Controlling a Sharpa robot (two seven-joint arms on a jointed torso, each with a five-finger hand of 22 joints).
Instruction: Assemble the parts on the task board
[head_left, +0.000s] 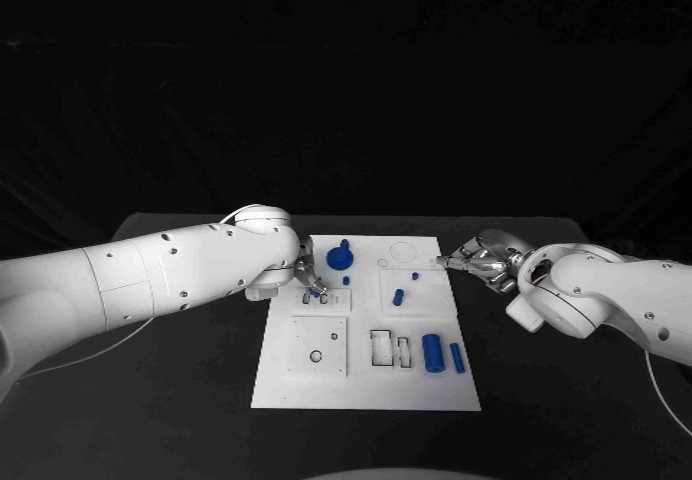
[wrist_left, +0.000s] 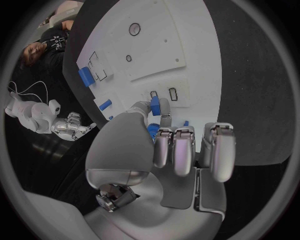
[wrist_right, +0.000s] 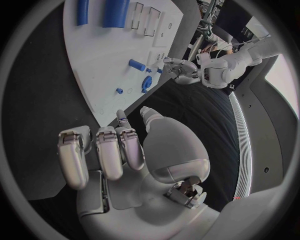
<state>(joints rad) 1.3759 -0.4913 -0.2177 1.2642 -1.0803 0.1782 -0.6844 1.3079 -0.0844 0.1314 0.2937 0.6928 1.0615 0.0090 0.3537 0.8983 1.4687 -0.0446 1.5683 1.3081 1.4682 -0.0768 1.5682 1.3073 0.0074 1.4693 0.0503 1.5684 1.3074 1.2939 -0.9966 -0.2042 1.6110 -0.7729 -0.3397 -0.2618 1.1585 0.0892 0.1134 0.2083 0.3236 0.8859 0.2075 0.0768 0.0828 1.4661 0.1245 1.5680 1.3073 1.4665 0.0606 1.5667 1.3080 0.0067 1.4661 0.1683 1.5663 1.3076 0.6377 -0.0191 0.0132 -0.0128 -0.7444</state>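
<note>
The task board (head_left: 368, 375) lay flat in the middle of the black table (head_left: 173, 420), a white plate with the arms reaching in from either side. The left hand (head_left: 307, 278) was down on the board's far left part, beside the round blue knob part (head_left: 339, 258) that stood upright there. From the left wrist view its thumb and a finger were closed on a small blue part (wrist_left: 154, 106) — pinched just above the little rectangular slots (wrist_left: 172, 93) in the board, the other fingers (wrist_left: 183, 150) lying side by side.

The right hand (head_left: 483, 262) hovered just off the board's far right edge, over the black table and apart from every part. Its fingers (wrist_right: 106, 152) were closed, nothing between them.

On the board's near right stood a thick blue cylinder (head_left: 433, 351) with a thinner blue rod (head_left: 457, 357) just beside it, both lying along the board. A short blue peg (head_left: 398, 296) sat further back, near the middle — a still smaller blue piece (head_left: 415, 275) beyond it. The near left held a raised square plate (head_left: 317, 346) with a round hole.
</note>
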